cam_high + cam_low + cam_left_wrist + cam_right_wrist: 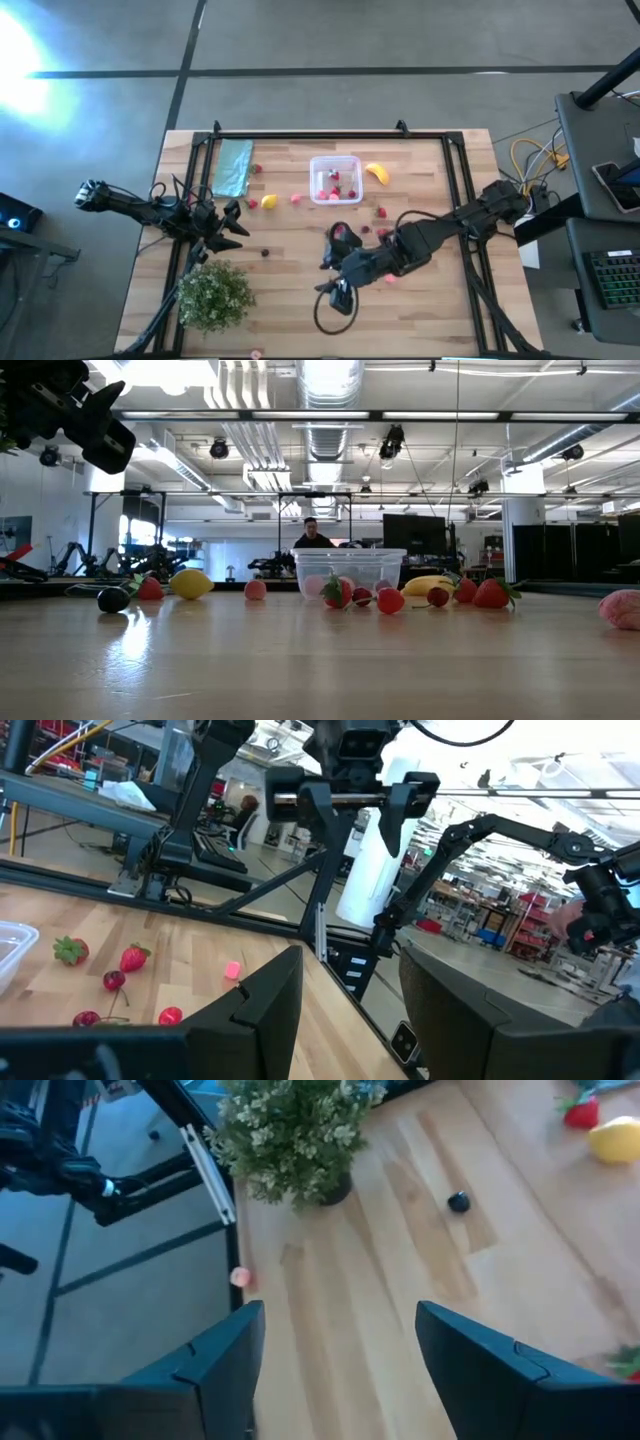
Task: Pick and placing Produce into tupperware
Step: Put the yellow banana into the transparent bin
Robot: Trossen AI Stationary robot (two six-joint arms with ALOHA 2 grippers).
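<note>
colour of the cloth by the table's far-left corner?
Teal cloth, flat on the wood; clearest in the high view.

Your high view looks straight down from well above, taking in the whole table [300, 300], both arms and the floor around it. Your low view sits right at the tabletop, facing level across the wood toward the tupperware [349, 571] and the room behind (a seated person shows there). The 2 wrist views ride close behind their own fingers: the left one faces across the table's edge into the room, the right one tilts down at the wood and the leafy bush [290, 1130]. The high view shares that bush [214, 295] with it.
</note>
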